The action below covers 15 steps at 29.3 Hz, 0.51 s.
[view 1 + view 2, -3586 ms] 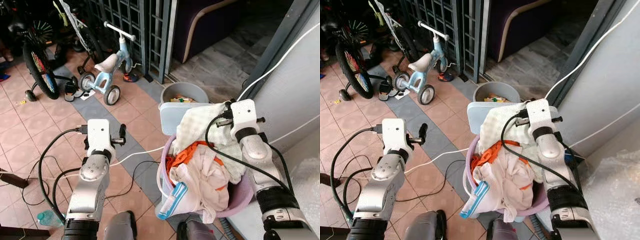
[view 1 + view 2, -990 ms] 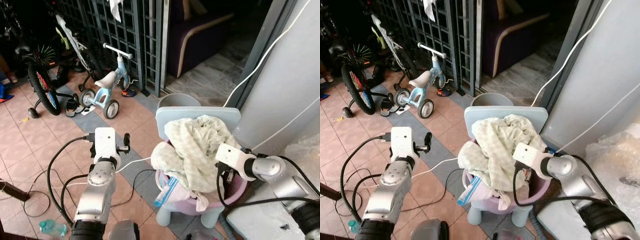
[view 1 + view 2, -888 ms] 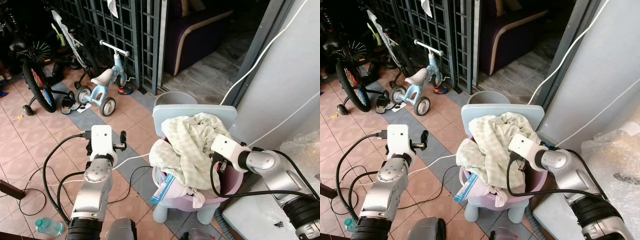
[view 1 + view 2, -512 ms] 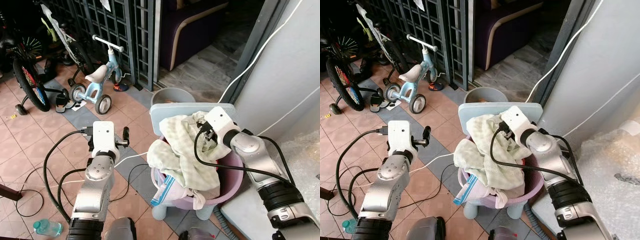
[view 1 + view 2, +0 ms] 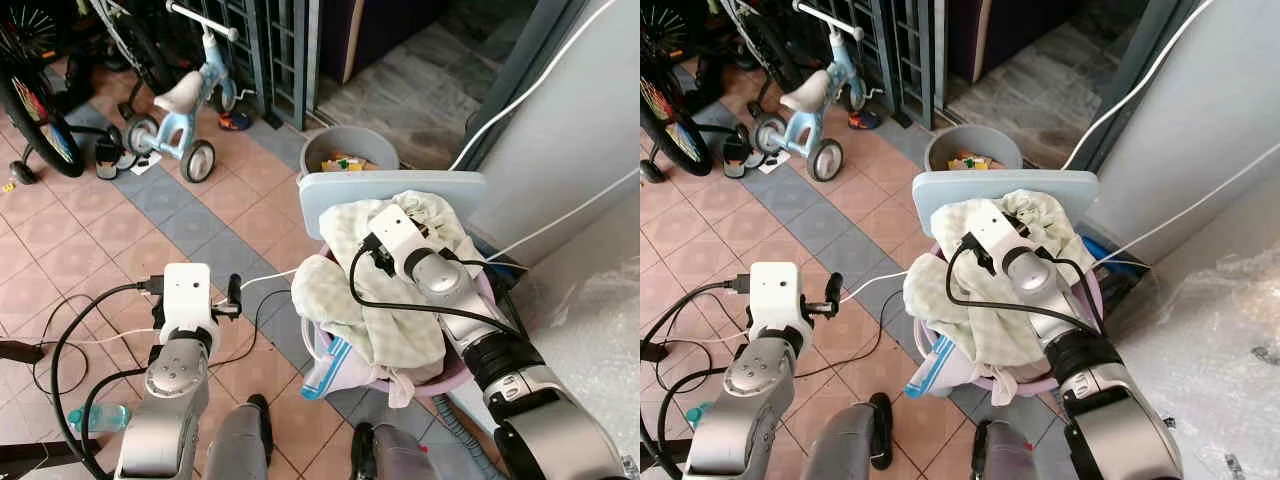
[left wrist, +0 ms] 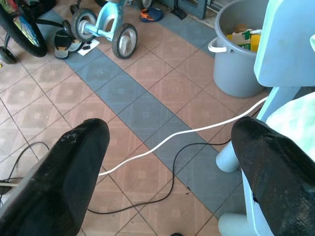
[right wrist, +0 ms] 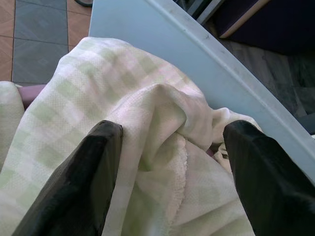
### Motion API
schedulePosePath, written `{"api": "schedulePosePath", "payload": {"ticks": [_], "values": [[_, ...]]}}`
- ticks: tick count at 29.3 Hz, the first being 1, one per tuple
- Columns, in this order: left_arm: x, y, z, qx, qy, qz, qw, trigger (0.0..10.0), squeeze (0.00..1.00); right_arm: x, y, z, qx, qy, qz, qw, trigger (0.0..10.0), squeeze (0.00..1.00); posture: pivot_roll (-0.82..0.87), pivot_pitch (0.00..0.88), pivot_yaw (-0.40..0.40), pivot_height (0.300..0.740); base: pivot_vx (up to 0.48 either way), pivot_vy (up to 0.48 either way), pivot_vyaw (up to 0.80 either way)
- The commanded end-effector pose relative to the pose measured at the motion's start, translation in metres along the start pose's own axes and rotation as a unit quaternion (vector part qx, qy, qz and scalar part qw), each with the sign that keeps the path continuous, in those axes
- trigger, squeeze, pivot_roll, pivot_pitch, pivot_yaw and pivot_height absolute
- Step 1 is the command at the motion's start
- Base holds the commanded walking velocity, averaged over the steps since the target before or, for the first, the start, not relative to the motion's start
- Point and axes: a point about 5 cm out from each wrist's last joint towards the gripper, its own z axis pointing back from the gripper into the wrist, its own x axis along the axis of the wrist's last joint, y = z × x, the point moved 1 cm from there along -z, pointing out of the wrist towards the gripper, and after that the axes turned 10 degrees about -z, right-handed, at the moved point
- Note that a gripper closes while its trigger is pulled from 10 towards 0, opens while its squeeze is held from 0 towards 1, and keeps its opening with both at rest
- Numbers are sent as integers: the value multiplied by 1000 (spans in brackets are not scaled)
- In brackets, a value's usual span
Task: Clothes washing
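Nearest, low on the robot's left: left tool held out over the tiled floor, fingers spread wide with nothing between them, a white cable and a thin black one trailing across the tiles beneath. Just beside it to the right, a purple laundry basin perched on a pale blue plastic chair, heaped with clothes, a blue-and-white striped piece hanging off the near rim. Draped over the heap and spilling down the basin's left side, a pale green checked towel. Right tool lowered onto the top of that towel near the chair back, fingers spread to either side of a raised fold, their tips touching the cloth without pinching it shut. Behind the chair, a grey bucket with some packaging inside, standing on the tiles. Further off to the left, a light blue child's tricycle, then a bicycle wheel and dark metal grille doors. To the right, a grey wall crossed by white cables.
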Motion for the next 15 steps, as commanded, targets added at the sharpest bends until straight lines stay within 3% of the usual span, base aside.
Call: {"api": "schedulePosePath", "payload": {"ticks": [1,3,9,10,11,12,13,15], "values": [[1,3,5,6,2,-5,1000,10000,0,-5,-4,-2,-24,10,38,999,10000,1000,155,354,-23,740,0,0,0],[3,4,7,8,4,-5,1000,10000,0,-5,-7,-5,-32,17,54,998,10000,1000,162,375,-25,740,0,0,0],[8,7,13,18,8,-9,1000,10000,0,-17,-2,-9,-11,61,24,998,10000,1000,158,423,-39,740,0,0,0],[10,7,13,20,9,-9,1000,10000,0,-23,3,-9,6,77,5,997,9843,686,176,425,-31,740,0,0,0],[10,7,13,20,9,-9,1000,10000,0,-23,3,-9,6,77,5,997,9843,686,176,425,-31,740,0,0,0],[10,7,14,21,9,-10,1000,10000,0,-28,7,-8,17,87,-18,996,0,188,161,426,-45,740,0,0,0],[12,7,14,21,8,-10,1000,10000,0,-30,10,-7,23,92,-43,995,0,0,151,421,-50,740,0,0,0],[13,7,13,21,8,-10,1000,10000,0,-34,15,-7,38,100,-53,993,0,0,146,409,-48,740,0,0,0]]}}
